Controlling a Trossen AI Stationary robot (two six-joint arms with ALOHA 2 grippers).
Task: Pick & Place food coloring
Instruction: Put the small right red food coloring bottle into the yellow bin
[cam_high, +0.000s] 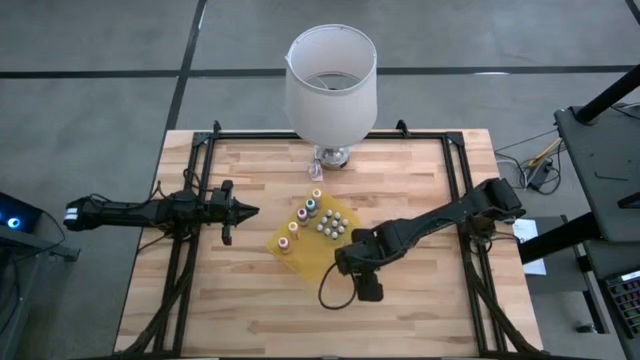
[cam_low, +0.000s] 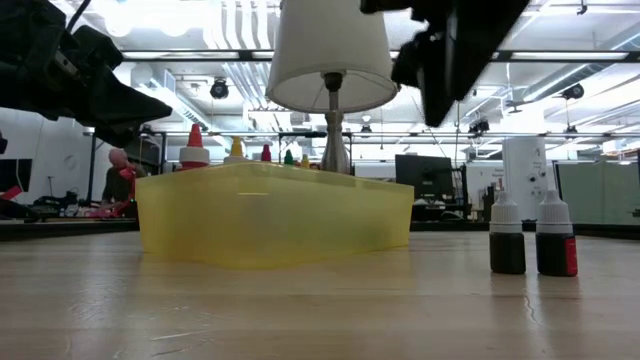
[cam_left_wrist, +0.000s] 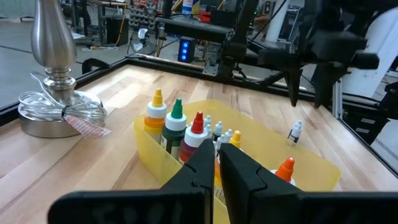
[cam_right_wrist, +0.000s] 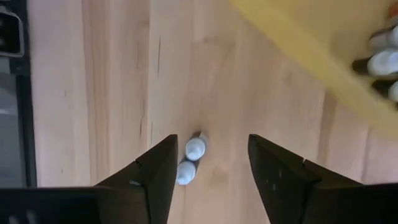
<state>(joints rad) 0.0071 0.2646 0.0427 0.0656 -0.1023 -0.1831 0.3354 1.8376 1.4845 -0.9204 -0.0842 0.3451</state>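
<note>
Several food coloring bottles (cam_left_wrist: 176, 118) with yellow, green, red and orange caps stand upright in a yellow tray (cam_high: 303, 256) at the table's middle, beside a cluster of small white caps (cam_high: 330, 222). Two small dark bottles with white caps (cam_low: 507, 235) (cam_low: 556, 235) stand on the bare wood just right of the tray. My right gripper (cam_right_wrist: 211, 140) hangs open above them, pointing steeply down, and the caps (cam_right_wrist: 194, 148) show between its fingers, nearer one finger. My left gripper (cam_high: 250, 211) hovers shut at the table's left, pointing at the tray.
A lamp with a white shade (cam_high: 331, 85) stands at the far edge, its metal base (cam_left_wrist: 57, 115) and bundled cord behind the tray. Black frame rails (cam_high: 195, 180) run along the table's left, right and far sides. Bare wood lies toward the near edge.
</note>
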